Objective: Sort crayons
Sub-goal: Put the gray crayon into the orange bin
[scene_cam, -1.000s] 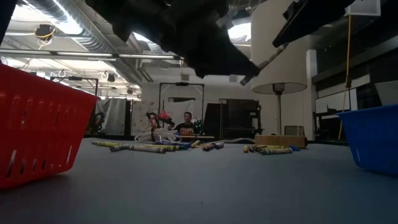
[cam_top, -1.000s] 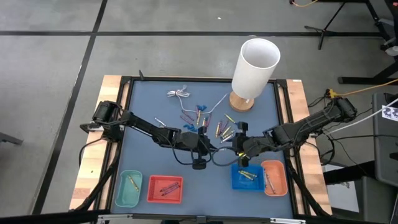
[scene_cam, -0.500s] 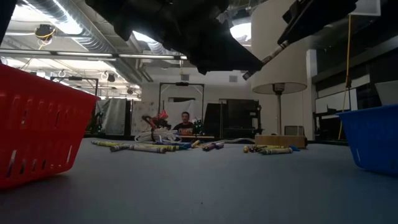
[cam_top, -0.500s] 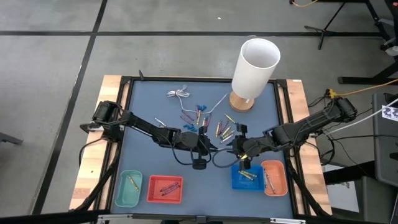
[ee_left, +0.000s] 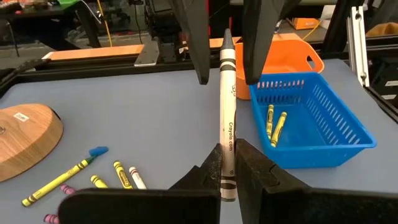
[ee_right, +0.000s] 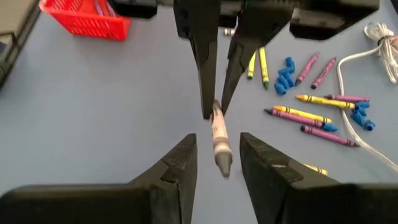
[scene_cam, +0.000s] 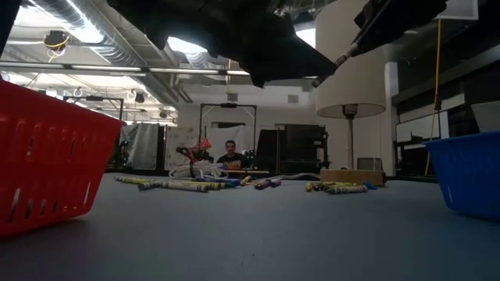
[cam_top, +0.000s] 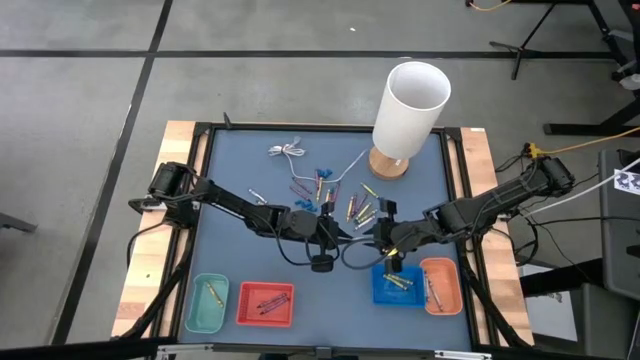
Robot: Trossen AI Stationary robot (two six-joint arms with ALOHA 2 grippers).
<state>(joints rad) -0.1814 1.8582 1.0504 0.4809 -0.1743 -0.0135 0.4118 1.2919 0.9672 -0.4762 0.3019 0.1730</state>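
A grey-white crayon point(ee_left: 227, 106) hangs in the air over the middle of the mat, with my left gripper point(ee_left: 229, 158) shut on it. Its pointed tip point(ee_right: 222, 163) reaches between the fingers of my right gripper point(ee_right: 217, 139). That gripper is open, one finger on either side of the tip with a gap on both sides. In the high view the two grippers meet, left point(cam_top: 343, 237) and right point(cam_top: 379, 236), just beyond the blue basket point(cam_top: 398, 285). Loose crayons point(cam_top: 356, 208) lie on the mat behind them. My left gripper pinches the crayon's blunt end point(ee_left: 227, 148) between its two fingertips point(ee_right: 207, 93). The fingers come nearly level from the table's left and lie along the crayon. The rest of the crayon sticks out past them toward the right gripper, lifted clear of the mat.
Along the near edge stand a teal basket point(cam_top: 208, 303), a red one point(cam_top: 265, 304), the blue one holding yellow crayons point(ee_left: 275, 124), and an orange one point(cam_top: 441, 285). A white lamp point(cam_top: 410, 105) on a wooden base point(cam_top: 388, 163) stands at the back, with a white cable point(cam_top: 289, 152) nearby.
In the low view the crayon's free end has risen a little as my left gripper has tipped upward. That gripper has also risen slightly, while the right one has nearly kept its place; both have kept their openings.
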